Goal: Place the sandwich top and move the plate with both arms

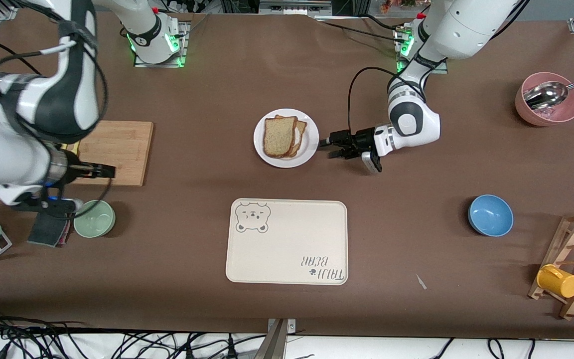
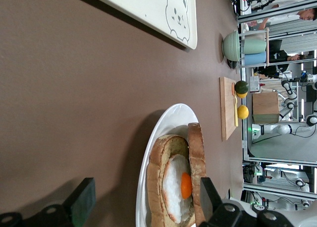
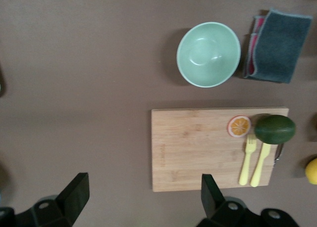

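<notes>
1. Tan-brown sandwich top (image 1: 279, 136) already lies on the egg slice (image 2: 179, 187) on the plate (image 1: 308, 147), mid-bench; plate-moving seems the step in hand.
2. Left pincer (image 1: 328, 148) sits low beside the plate's rim, jaws spread, holding nothing.
3. Right pincer (image 1: 109, 171) hovers open over the cutting board (image 1: 123, 144); it likely must reach the plate's free edge next.

2 bread slices (image 1: 280, 136) on 1 plate (image 1: 311, 144), 1 tray (image 1: 287, 259), 3 bowls (image 1: 490, 215), 1 cutting board (image 1: 117, 149), 2 arms (image 1: 411, 119).
</notes>
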`<state>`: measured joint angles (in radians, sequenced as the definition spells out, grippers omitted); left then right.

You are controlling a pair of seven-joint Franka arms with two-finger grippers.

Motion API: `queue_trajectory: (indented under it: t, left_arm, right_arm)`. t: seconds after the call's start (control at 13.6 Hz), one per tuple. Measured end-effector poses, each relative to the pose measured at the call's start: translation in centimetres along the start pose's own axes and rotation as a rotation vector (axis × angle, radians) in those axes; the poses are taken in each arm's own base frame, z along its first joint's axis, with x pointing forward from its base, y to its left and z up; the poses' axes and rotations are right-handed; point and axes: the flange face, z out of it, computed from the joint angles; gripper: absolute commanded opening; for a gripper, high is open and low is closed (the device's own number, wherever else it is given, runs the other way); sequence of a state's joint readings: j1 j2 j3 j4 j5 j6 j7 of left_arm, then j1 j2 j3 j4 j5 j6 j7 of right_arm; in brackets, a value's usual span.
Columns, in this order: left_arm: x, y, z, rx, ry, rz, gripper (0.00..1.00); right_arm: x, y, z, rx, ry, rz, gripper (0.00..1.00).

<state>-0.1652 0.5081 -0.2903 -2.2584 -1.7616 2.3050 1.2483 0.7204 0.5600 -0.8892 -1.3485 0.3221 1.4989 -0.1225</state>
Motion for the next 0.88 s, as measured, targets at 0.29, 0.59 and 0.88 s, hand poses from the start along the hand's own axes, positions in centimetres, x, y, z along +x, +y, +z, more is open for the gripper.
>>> queue_trajectory:
  t: [0.29, 0.59, 0.88]
  left_arm:
    - [-1.0, -0.3, 1.2, -0.001, -0.024, 0.013, 0.91]
    - [-1.8, -0.5, 2.3, -0.016, -0.022, -0.004, 0.89]
    - [-2.1, 0.0, 2.8, -0.026, -0.017, -0.013, 0.81]
  right_arm:
    - [0.0, 4.0, 0.6, 0.036, -0.014, 0.003, 1.00]
    - [0.3, 6.4, 2.5, 0.177, -0.036, -0.025, 1.00]
    - [-1.7, 6.8, -0.1, 0.160, -0.008, -0.066, 1.00]
